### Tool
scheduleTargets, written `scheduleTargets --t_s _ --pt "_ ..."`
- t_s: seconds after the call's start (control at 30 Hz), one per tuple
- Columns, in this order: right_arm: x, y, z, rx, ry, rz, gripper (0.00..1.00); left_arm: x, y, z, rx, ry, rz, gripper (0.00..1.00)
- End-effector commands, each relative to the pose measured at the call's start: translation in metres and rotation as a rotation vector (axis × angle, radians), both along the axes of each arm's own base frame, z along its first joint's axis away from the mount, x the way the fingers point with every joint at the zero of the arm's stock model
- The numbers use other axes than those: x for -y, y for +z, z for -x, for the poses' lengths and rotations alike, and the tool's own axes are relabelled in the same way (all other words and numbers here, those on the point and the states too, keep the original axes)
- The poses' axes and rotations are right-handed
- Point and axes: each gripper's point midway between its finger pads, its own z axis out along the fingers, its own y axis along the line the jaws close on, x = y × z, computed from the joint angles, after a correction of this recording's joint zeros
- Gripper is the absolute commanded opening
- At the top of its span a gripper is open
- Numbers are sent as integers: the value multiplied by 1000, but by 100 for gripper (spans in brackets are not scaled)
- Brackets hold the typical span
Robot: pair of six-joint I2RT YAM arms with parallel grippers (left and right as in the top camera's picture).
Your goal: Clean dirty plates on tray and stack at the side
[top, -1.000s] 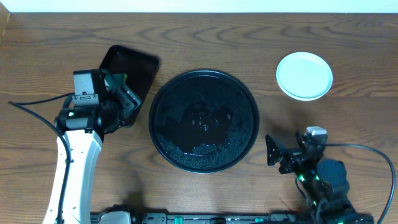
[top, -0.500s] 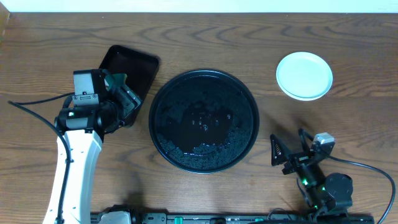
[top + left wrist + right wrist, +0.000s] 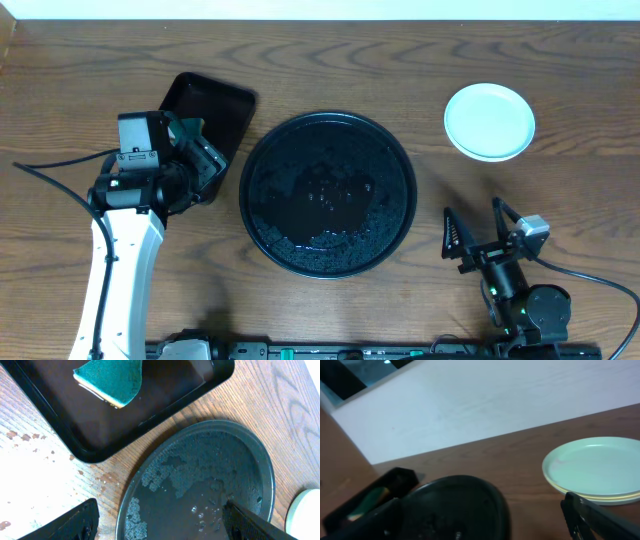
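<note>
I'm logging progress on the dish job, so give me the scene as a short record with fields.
round tray: wet, no plates on it
plates: stacked on the table to the right of the round tray, mint on top, yellow beneath
sponge: lying in the small tray
left gripper: open, empty, by the small tray
right gripper: open, empty, apart from the plates

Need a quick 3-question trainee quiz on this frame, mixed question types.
1. True or false: a plate lies on the round tray.
2. Where is the sponge? A) in the rectangular tray B) on the round tray C) on top of the plates
3. Fill in: the stack of plates sits nearest the ____ gripper.
Key: 1 false; 2 A; 3 right gripper.
</note>
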Motion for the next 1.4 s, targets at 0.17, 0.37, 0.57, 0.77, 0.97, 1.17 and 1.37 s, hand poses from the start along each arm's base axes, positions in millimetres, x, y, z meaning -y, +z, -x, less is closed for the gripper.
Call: scheduleTargets --t_s 0.17,0.37,0.57,0.77,0.97,1.17,1.37 --pt "27 -18 -4 -24 -144 190 99 1 -3 2 -9 -1 6 80" --pt "31 -18 -5 -10 -160 263 99 1 -3 2 -9 -1 6 80" --pt "48 -19 -6 -24 -242 282 99 1 -3 2 -9 -1 6 80" --pt "63 -20 -6 -34 -305 281 99 1 -3 2 -9 -1 6 80" --pt "72 -20 -6 -38 -338 293 99 1 -3 2 -9 -1 6 80" --pt "73 -20 -6 -29 -339 370 99 1 -3 2 -9 -1 6 80" --pt "71 -20 -6 -29 -329 353 99 1 -3 2 -9 -1 6 80"
